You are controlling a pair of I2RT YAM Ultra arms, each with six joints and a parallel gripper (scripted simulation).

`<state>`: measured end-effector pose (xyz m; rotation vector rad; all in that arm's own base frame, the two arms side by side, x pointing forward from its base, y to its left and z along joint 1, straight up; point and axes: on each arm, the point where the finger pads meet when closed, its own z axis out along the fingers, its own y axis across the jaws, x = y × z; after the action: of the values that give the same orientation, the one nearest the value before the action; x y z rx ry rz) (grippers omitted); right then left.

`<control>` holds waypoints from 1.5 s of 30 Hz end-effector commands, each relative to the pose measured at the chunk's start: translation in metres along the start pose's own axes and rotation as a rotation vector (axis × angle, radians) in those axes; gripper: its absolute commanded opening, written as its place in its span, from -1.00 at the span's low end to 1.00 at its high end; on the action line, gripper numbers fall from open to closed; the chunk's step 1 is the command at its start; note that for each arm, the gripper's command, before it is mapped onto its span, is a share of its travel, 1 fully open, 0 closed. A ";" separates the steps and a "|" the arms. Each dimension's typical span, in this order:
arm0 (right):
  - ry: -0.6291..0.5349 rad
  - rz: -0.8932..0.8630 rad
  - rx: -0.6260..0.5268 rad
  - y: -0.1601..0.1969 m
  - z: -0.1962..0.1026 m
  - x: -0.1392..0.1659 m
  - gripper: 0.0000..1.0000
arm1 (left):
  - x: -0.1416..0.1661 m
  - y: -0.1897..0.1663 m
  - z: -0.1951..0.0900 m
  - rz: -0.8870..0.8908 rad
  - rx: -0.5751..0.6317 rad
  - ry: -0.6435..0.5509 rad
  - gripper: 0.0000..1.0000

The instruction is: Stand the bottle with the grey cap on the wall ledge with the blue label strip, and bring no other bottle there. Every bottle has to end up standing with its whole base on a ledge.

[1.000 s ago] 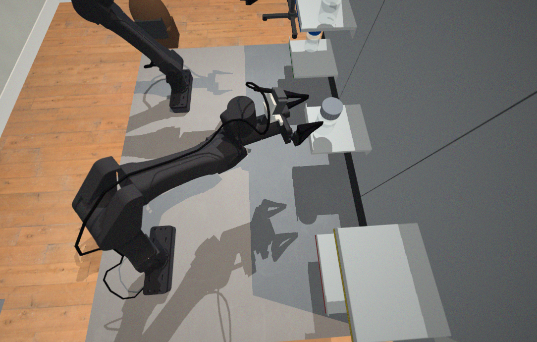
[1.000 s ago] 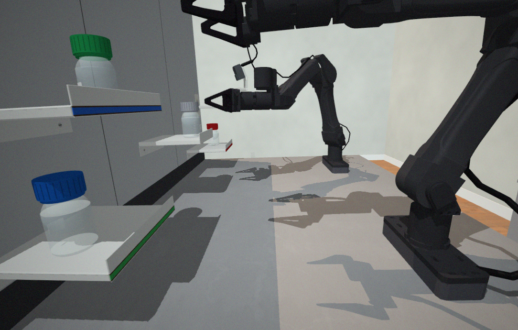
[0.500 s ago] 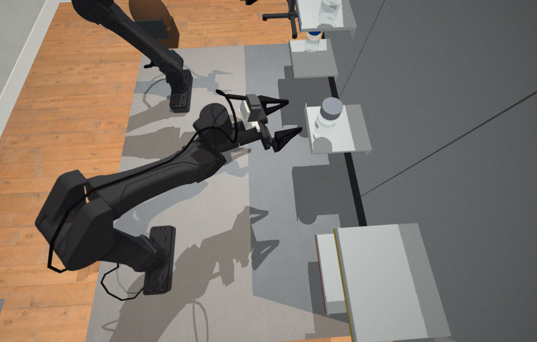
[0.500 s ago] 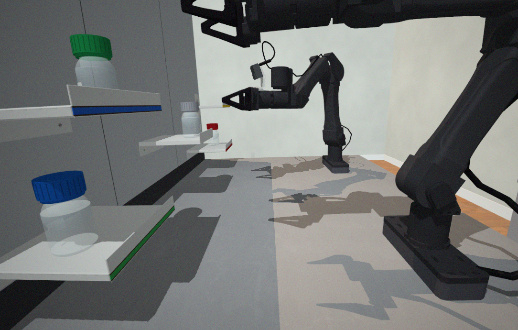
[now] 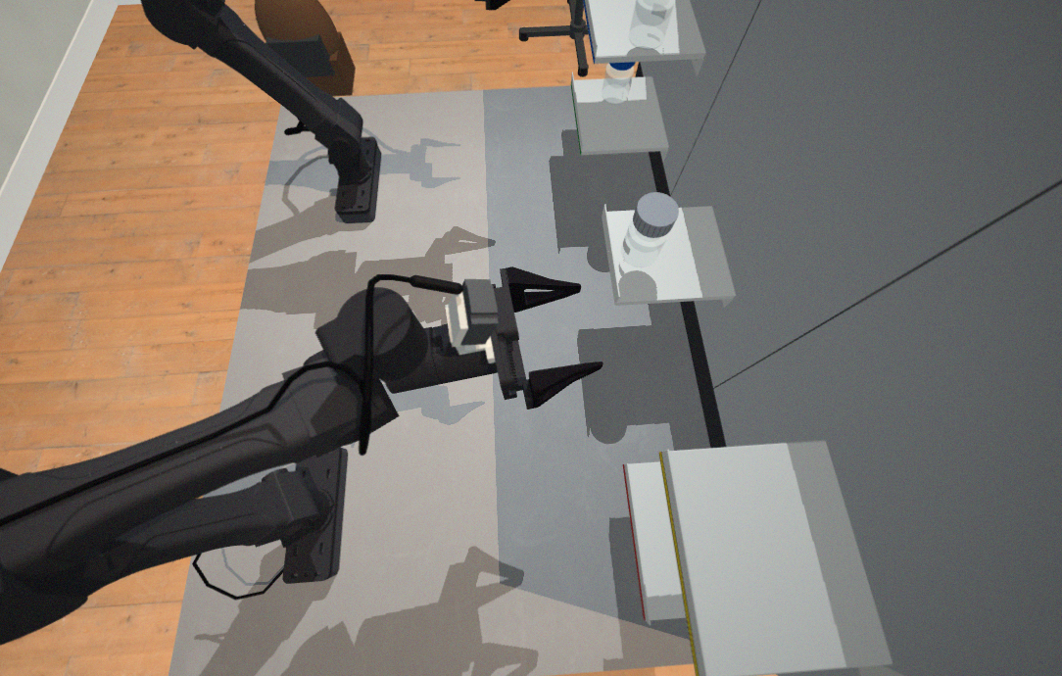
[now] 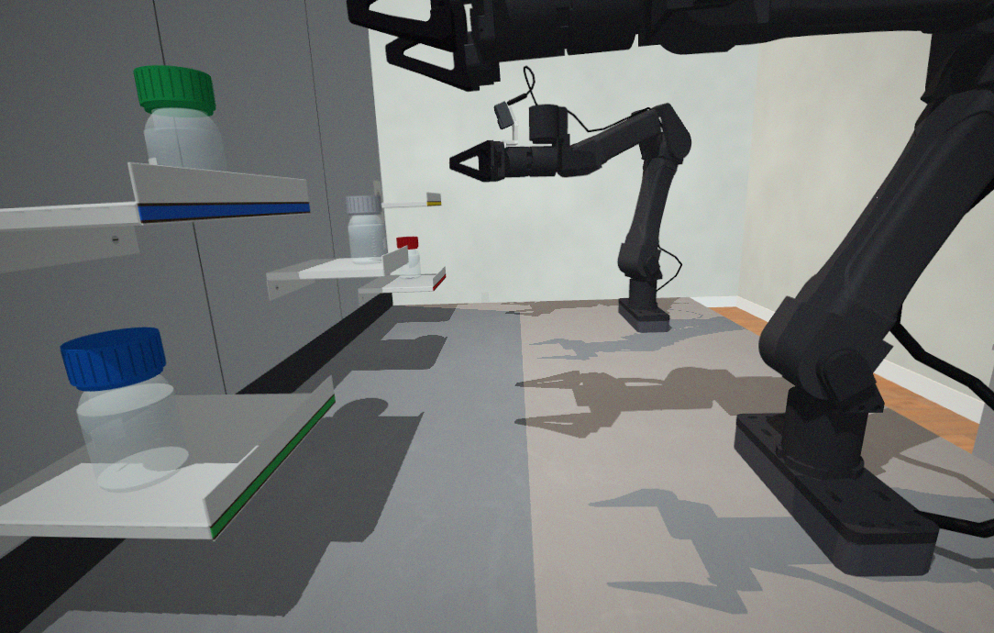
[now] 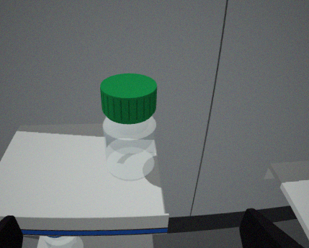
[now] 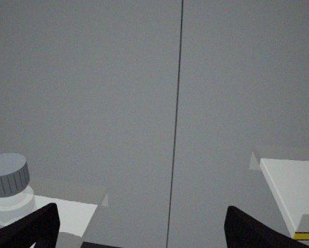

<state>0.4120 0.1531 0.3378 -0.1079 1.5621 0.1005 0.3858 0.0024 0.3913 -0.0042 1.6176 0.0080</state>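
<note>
The grey-capped bottle (image 5: pixel 651 228) stands upright on a plain white ledge (image 5: pixel 661 256); it also shows in the exterior view (image 6: pixel 364 227) and at the left edge of the right wrist view (image 8: pixel 9 185). My right gripper (image 5: pixel 562 331) is open and empty, apart from that bottle and to one side of it. The blue-strip ledge (image 6: pixel 222 209) carries a green-capped bottle (image 6: pixel 175 117), standing upright. My left gripper (image 6: pixel 422 47) is open and empty in front of that ledge (image 7: pixel 81 184), level with the green-capped bottle (image 7: pixel 128 124).
A blue-capped bottle (image 6: pixel 122 405) stands on the low green-strip ledge (image 6: pixel 269 460). A small red-capped bottle (image 6: pixel 409 253) stands on the red-strip ledge (image 6: pixel 414 283). A yellow-strip ledge (image 5: pixel 749 554) holds nothing. The grey wall backs all the ledges.
</note>
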 end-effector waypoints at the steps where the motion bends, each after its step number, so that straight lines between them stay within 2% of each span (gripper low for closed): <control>1: 0.051 0.001 -0.032 -0.032 -0.019 -0.017 0.79 | -0.022 -0.001 -0.006 -0.008 0.008 -0.063 1.00; 4: 0.038 0.008 0.000 -0.063 -0.029 -0.034 0.79 | -0.022 -0.001 -0.006 -0.008 0.008 -0.063 1.00; 6: 0.038 0.008 0.000 -0.063 -0.029 -0.034 0.79 | -0.022 -0.001 -0.006 -0.008 0.008 -0.063 1.00; 9: 0.023 0.004 0.038 -0.095 -0.039 -0.051 0.79 | -0.022 -0.001 -0.006 -0.008 0.008 -0.063 1.00; 15: 0.004 0.005 0.093 -0.131 -0.050 -0.070 0.79 | -0.022 -0.001 -0.006 -0.008 0.008 -0.063 1.00; 21: -0.025 0.003 0.139 -0.149 -0.055 -0.082 0.79 | -0.022 -0.001 -0.006 -0.008 0.008 -0.063 1.00; 25: -0.003 0.004 0.139 -0.149 -0.054 -0.077 0.79 | -0.025 -0.002 -0.007 -0.007 0.012 -0.077 1.00; 26: 0.011 0.006 0.132 -0.146 -0.054 -0.073 0.79 | -0.034 0.001 -0.011 -0.007 -0.010 -0.099 1.00; 31: 0.177 0.024 0.055 -0.117 -0.055 -0.046 0.79 | -0.017 -0.006 -0.005 0.001 -0.053 -0.076 1.00; 38: 0.383 -0.012 -0.199 -0.024 -0.089 -0.050 0.79 | 0.015 -0.079 0.004 -0.015 -0.017 -0.049 1.00; 40: 0.383 -0.012 -0.199 -0.024 -0.089 -0.050 0.79 | 0.015 -0.079 0.004 -0.015 -0.017 -0.049 1.00; 45: 0.494 -0.061 -0.366 0.024 -0.133 -0.056 0.79 | 0.035 -0.144 0.008 -0.025 0.040 -0.033 1.00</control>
<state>0.3050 0.1458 0.4077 -0.4140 1.8574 0.3109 0.3894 -0.1246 0.3488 0.0738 1.6379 -0.0506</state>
